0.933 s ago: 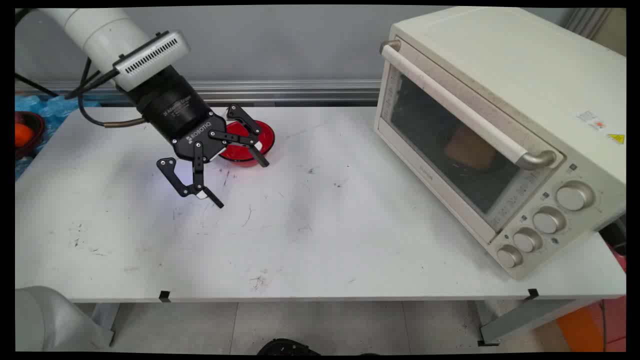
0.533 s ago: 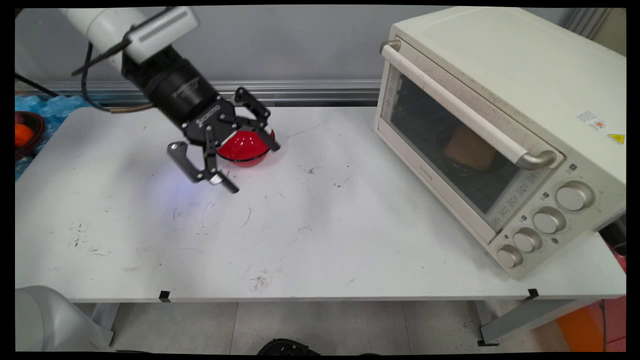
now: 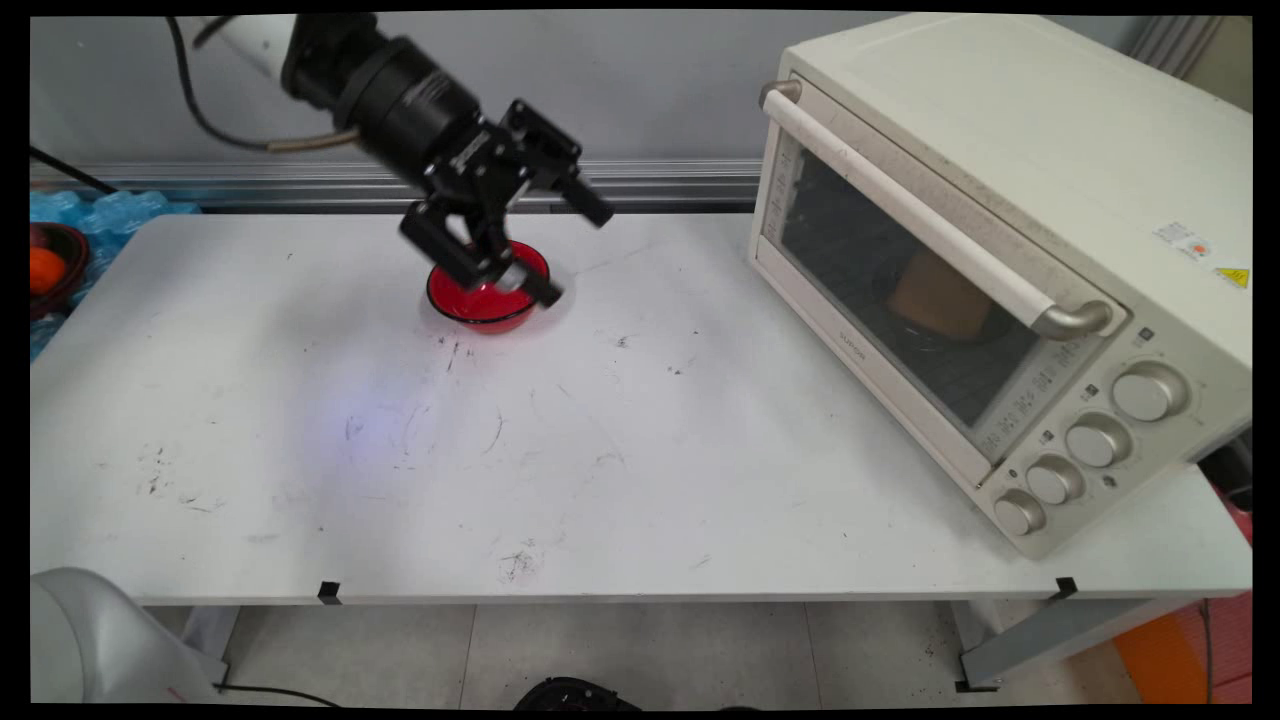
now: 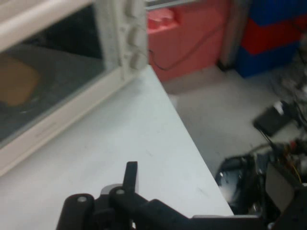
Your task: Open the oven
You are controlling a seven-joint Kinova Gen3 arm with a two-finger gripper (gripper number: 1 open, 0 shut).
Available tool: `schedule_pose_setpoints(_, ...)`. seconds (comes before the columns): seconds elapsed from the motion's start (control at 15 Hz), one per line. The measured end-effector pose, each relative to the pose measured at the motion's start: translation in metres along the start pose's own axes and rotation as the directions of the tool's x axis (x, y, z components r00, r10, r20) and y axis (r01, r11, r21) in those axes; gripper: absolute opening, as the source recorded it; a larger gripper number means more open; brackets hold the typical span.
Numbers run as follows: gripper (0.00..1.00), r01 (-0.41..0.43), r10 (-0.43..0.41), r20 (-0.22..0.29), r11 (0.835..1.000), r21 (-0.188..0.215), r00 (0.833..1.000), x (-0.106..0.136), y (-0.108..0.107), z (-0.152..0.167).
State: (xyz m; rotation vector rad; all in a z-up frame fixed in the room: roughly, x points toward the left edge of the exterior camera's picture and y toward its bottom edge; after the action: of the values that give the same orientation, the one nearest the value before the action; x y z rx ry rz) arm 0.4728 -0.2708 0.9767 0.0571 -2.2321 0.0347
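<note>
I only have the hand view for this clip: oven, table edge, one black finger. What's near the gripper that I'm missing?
Observer: A red bowl sits on the table, partly behind the gripper in the main view.
Operator: Is it gripping the bowl?
Observer: No, the gripper is open and empty, raised off the table.
Operator: Anything off to the side?
Observer: A dark bowl holding something orange, beyond the table's left edge.
</note>
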Motion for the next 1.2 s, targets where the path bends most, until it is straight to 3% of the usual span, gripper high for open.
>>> schedule_pose_setpoints(0.33, 1.0, 0.13, -0.127, -0.028, 0.987, 0.098, 0.991, 0.035, -0.008, 0.003)
schedule_pose_setpoints(0.67, 1.0, 0.25, -0.242, -0.065, 0.949, 0.192, 0.968, 0.074, -0.017, 0.019)
schedule_pose_setpoints(1.2, 1.0, 0.323, -0.317, -0.073, 0.893, 0.314, 0.946, 0.116, -0.036, 0.045)
